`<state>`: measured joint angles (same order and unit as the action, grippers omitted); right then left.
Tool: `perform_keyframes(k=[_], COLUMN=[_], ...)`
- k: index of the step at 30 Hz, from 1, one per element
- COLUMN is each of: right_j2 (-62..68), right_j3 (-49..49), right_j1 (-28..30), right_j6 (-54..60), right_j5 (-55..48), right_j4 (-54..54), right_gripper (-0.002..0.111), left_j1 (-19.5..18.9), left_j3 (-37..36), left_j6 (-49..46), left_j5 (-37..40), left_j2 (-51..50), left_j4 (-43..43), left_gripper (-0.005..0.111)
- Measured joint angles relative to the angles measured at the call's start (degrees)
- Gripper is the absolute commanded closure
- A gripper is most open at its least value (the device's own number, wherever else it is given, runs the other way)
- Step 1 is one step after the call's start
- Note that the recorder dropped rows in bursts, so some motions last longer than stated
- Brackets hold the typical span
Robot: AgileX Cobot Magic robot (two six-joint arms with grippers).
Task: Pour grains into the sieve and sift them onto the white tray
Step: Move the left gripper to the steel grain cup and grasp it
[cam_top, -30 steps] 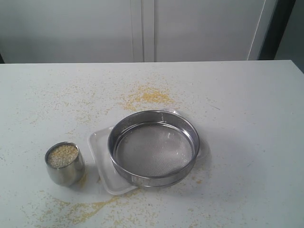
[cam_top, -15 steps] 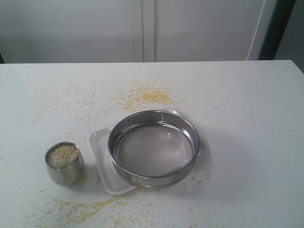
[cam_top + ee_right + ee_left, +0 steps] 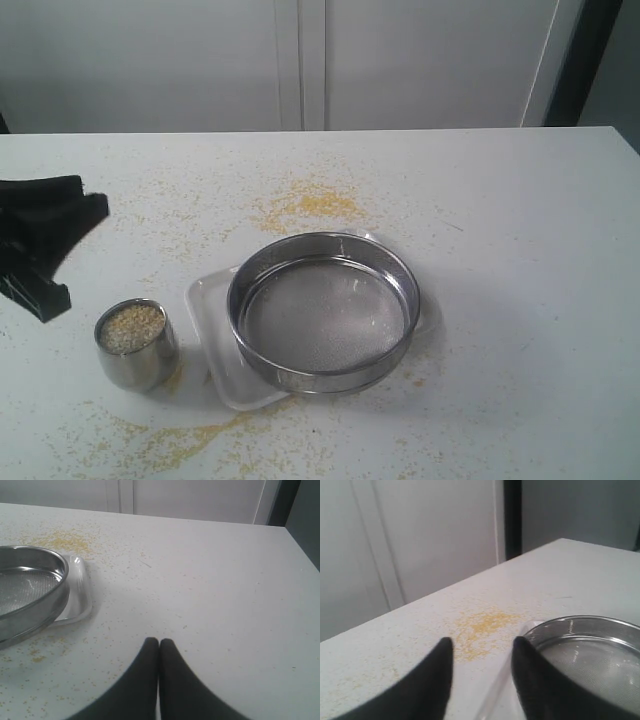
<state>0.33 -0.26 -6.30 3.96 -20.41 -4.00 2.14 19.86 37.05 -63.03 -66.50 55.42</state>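
The sieve (image 3: 262,262), steel-rimmed with a bare grey mesh, rests on the white tray (image 3: 206,302) at mid-table. To its left stands a small steel cup (image 3: 137,362) filled with beige grains (image 3: 130,327). My left gripper (image 3: 80,255) has come in at the left edge, open and empty, a little behind and left of the cup. Its wrist view shows the fingers spread (image 3: 482,647), with the sieve's rim (image 3: 580,625) and the tray's edge (image 3: 495,695) just ahead. My right gripper (image 3: 159,642) is shut and empty over bare table, right of the sieve (image 3: 35,555) and tray (image 3: 82,597); the exterior view does not show it.
Yellow meal is spilled behind the sieve (image 3: 315,205) and along the front edge (image 3: 190,440), with scattered specks all over the white table. A pale cabinet wall stands behind the table's far edge.
My left gripper has entered the exterior view from the left edge; it was out of sight before. Cup, sieve and tray have not moved.
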Motion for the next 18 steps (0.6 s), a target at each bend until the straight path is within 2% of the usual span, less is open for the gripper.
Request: perform_keyframes(k=[2, 4, 9, 18], right_j2=[0.0, 0.0, 0.0, 0.0], right_j3=[0.0, 0.0, 0.0, 0.0], right_j1=[0.0, 0.0, 0.0, 0.0], right_j6=[0.0, 0.0, 0.0, 0.0], right_j5=[0.0, 0.0, 0.0, 0.0], right_j4=[0.0, 0.0, 0.0, 0.0], right_gripper=[0.108, 0.108, 0.108, 0.108], left_j1=[2.21, 4.11, 7.33, 7.91], left_j3=[0.0, 0.0, 0.0, 0.0], left_j6=[-2.16, -3.38, -4.01, -5.26], left_j5=[-0.52, -0.55, 0.23, 1.48], left_j2=[-1.59, -2.99, -6.18, -13.86], left_j4=[0.27, 0.27, -1.85, -3.65], left_gripper=[0.009, 0.001, 0.002, 0.002])
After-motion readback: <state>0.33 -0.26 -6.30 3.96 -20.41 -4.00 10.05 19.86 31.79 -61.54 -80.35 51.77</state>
